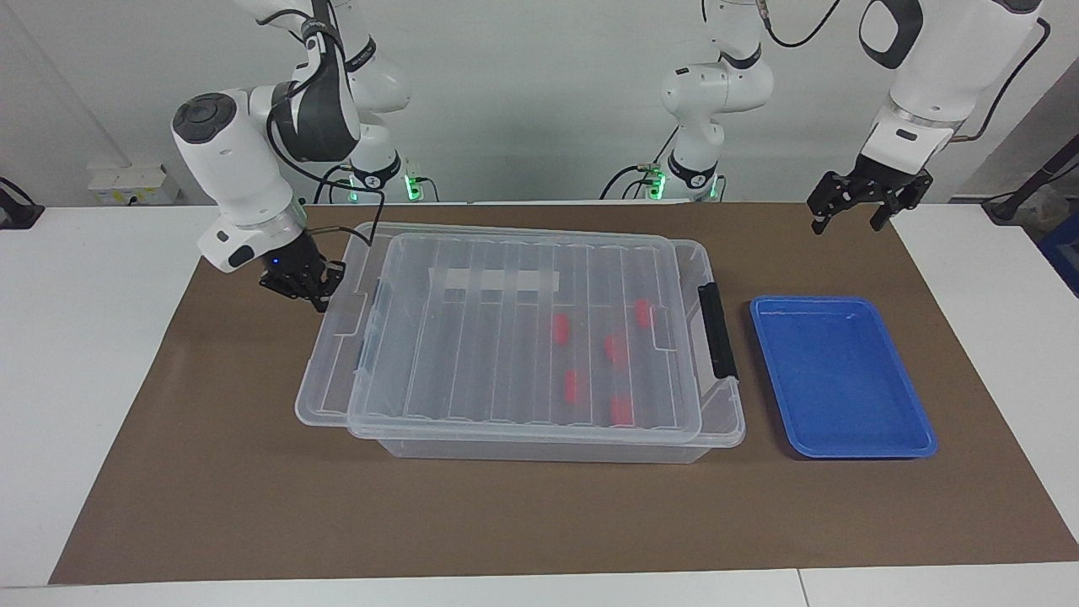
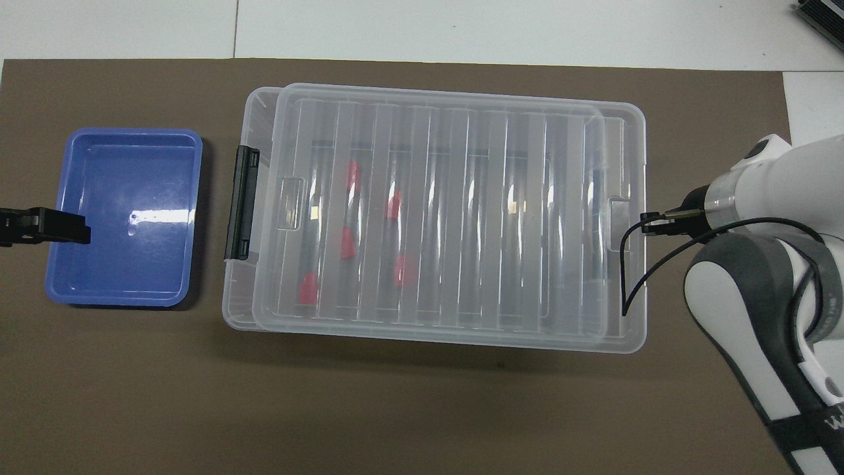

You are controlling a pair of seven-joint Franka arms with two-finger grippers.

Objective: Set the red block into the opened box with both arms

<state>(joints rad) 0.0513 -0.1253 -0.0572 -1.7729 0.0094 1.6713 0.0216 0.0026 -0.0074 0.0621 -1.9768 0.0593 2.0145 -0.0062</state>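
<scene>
Red blocks [image 1: 614, 347] sit inside the clear box [image 1: 721, 434], under its nearly closed lid [image 1: 506, 337].
I read this as the closing step: my right pincer [image 1: 305, 287], fingertips together, presses the lid's edge at the right arm's end; next I'd seat the lid square. My left pincer [image 1: 868, 202] waits wide open, above the bench [image 1: 506, 514] by the blue tray [image 1: 843, 375].

White table [image 1: 93, 354] spread with a brown mat [image 1: 506, 514], its long edge at 6 o'clock. Plain pale wall [image 1: 539, 93] at 12 o'clock, evenly lit, without windows. White socket box [image 1: 126, 179] low on that wall at 10 o'clock. Green indicator lights [image 1: 410, 185] glowing at the wall's foot. Dark clutter [image 1: 1041, 190] at 3 o'clock.
</scene>
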